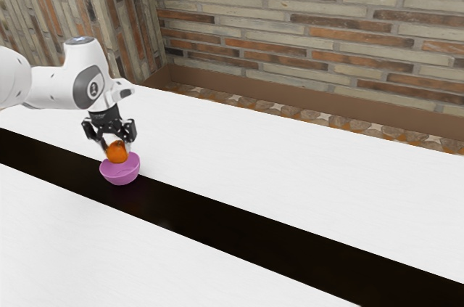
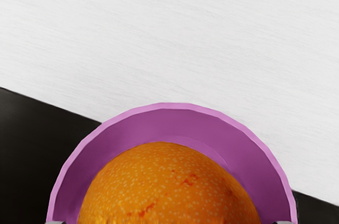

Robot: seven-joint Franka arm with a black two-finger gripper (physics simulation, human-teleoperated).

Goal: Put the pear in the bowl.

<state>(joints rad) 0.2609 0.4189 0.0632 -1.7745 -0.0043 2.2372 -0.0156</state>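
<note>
1. The gripper (image 1: 117,149) pinches the orange-brown pear (image 2: 168,187) between its two fingers.
2. The pear hangs over the purple bowl (image 1: 120,178), its underside at the opening.
3. The bowl stands on the dark strip (image 1: 225,218) crossing the white table (image 1: 290,165).

White table (image 1: 290,169), black band (image 1: 217,221) running slantwise along it. Beyond, brick wall (image 1: 304,31) in cream, grey, rusty orange, meeting second wall (image 1: 72,2) at corner. Brown baseboard (image 1: 290,93) below; mottled stone floor (image 1: 312,115) between it and table.
</note>
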